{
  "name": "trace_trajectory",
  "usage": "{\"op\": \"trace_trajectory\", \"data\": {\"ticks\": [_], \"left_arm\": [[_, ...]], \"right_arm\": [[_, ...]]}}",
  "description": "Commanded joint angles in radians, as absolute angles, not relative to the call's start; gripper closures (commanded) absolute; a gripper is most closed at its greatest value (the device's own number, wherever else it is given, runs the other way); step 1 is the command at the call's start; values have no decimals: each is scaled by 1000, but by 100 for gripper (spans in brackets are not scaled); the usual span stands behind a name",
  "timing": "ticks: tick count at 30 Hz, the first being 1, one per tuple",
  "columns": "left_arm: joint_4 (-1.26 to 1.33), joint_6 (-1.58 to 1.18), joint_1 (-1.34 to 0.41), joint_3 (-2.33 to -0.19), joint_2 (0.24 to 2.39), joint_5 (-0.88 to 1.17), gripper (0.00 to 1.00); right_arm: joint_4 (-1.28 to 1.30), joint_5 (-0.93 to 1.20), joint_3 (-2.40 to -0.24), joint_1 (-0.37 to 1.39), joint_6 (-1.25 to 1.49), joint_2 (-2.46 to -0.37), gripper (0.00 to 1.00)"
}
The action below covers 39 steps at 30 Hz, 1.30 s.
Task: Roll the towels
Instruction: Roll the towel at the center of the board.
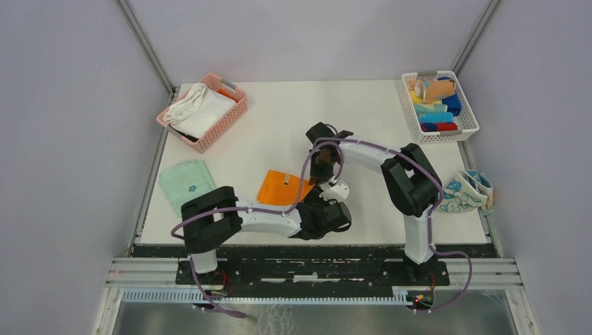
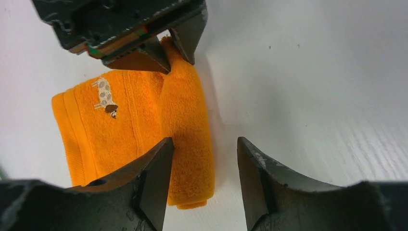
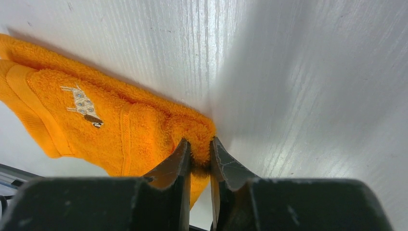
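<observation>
Right claw (image 3: 199, 142) angled down, pinching orange towel (image 3: 96, 130) edge, left claw (image 2: 203, 144) low, released

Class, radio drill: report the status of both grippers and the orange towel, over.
Right gripper shut on orange towel, at its turned-over edge. Left gripper open beside the fold's other end. Mint towel lies apart, nothing blocking.

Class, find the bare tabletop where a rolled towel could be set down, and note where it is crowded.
Free: the far middle between pink basket and white basket; a strip between mint green towel and orange towel. Crowded: near centre, around left end effector and right end effector.
</observation>
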State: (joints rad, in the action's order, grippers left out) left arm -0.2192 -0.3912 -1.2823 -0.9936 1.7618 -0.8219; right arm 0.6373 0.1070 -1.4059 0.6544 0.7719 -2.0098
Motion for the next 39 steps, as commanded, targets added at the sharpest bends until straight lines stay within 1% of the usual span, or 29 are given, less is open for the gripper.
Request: {"op": "trace_trajectory", "data": {"ticks": [1,10,13,16,20,24,27,30,35,39], "left_arm": [[-273,-333,-1292,-1066,1841,-960,42],[-421,-441,-1290,-1103,1945,-984,44],[-457,-484,-1288,-1101,1952,-963,46],[-479,-519,-1281,-1092,1946,-935,54],[-483,-545,-1261,-1068,1915,-896,67],[-439,-560,-1233,-1013,1839,-829,77],[-339,-560,-1178,-935,1721,-687,81],[-219,-570,-1086,-835,1597,-482,83],[-19,-616,-883,-658,1425,-157,83],[90,-697,-741,-545,1353,27,83]], "right_arm": [[711,69,-1413,652,734,-2039,77],[705,82,-1416,651,726,-2042,77],[701,91,-1417,651,726,-2043,77],[691,104,-1417,649,725,-2037,77],[648,129,-1399,636,738,-1991,76],[584,159,-1369,616,749,-1921,71],[503,194,-1333,600,754,-1862,63],[410,208,-1273,590,766,-1807,53],[156,281,-1112,567,872,-1739,43],[9,390,-1077,567,928,-1766,37]]}}
